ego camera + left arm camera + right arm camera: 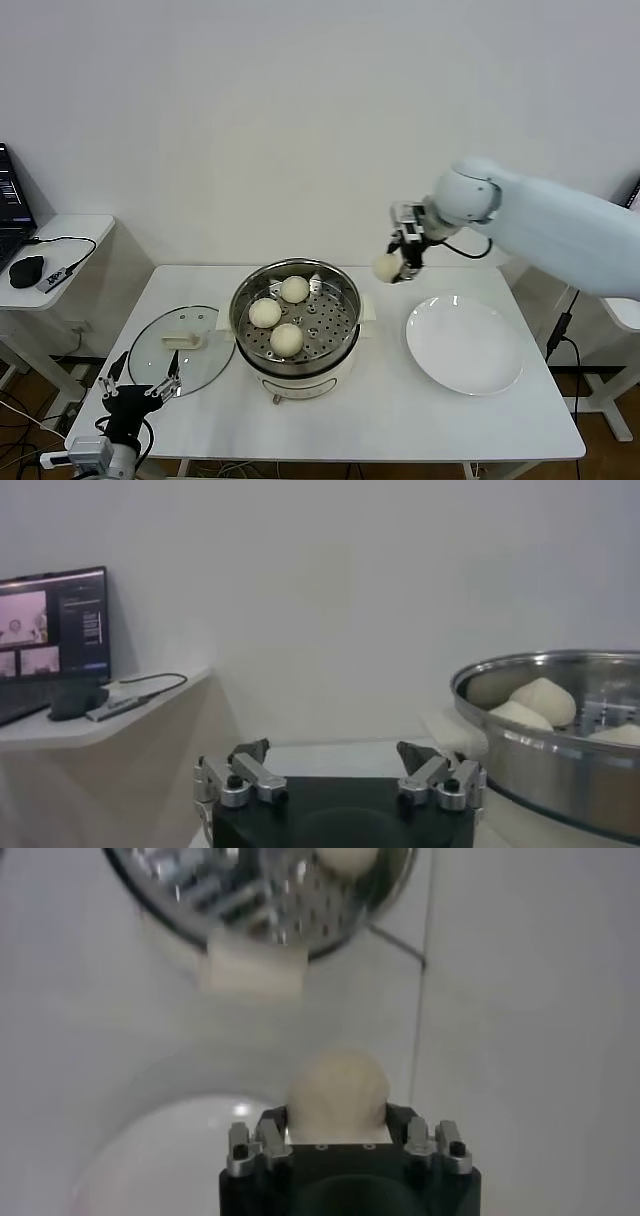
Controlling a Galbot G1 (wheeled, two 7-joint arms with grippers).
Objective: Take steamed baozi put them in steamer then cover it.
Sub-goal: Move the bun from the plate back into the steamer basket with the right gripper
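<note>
A white table (400, 420) is carrying everything, and the steamer (297, 318) is sitting near its middle, uncovered, with three steamed baozi lying on its perforated tray: one (294, 289) toward the back, one (264, 313) toward the robot's left and one (286, 340) nearest the front. To the steamer's right a white plate (465, 345) is lying bare. To its left the cover (182, 348) is resting flat on the table, its cream handle facing up. The right gripper (400, 268) is hanging in the air between steamer and plate, above the table, its fingers clamping the fourth baozi (387, 267), which is bulging out beyond the fingertips in the right wrist view. The left gripper (140, 385) is waiting at the table's front left corner, just beside the cover, with its fingers (245, 770) spread wide and holding nothing
</note>
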